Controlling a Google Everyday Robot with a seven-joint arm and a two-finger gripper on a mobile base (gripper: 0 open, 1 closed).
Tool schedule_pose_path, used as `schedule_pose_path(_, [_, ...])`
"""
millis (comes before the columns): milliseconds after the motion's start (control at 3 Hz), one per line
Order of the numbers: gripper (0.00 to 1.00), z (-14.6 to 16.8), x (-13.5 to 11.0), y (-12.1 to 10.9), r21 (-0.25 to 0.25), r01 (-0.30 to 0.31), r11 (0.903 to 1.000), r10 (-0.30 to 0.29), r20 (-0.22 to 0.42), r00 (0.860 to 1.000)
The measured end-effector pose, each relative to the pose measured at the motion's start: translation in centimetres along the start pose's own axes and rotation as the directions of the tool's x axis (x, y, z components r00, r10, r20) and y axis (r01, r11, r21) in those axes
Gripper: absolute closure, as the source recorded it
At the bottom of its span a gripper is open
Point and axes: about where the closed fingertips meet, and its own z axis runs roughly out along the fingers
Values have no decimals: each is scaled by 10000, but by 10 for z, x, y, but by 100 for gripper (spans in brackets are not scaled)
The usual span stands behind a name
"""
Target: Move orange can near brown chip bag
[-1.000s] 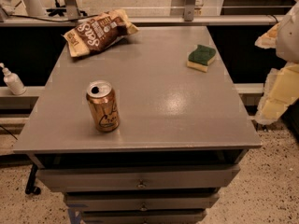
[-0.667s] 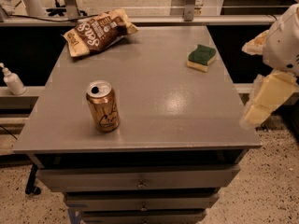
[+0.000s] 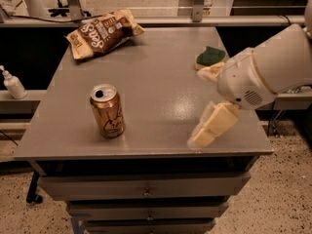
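Camera view: gripper (image 3: pixel 204 104) hovers over the right side of the table (image 3: pixel 161 82), fingers spread apart, empty. One orange can (image 3: pixel 107 112) well off to its left, upright, long axis vertical, opening up. One brown chip bag (image 3: pixel 102 32) farther back-left. One sponge (image 3: pixel 212 55) just behind the gripper.

Bare tabletop (image 3: pixel 161 87) lies between the right-side gripper (image 3: pixel 201 106) and the orange can (image 3: pixel 107 111).

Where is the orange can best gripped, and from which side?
Probably around the middle of the orange can's round wall, coming level from the right, where the gripper hangs open over the right side of the table. The can stands upright with nothing touching it.
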Motion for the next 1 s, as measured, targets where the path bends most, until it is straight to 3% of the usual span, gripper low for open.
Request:
schedule_pose_path(333, [0,43,-28,3,-337,-433,9985,492,1968,9792])
schedule_pose_path(667, [0,81,-62,4,-800,-782,9937,1033,3871,9162])
schedule_pose_path(1000, [0,108,-92,5,-1118,-974,9889,1417,5190,8430])
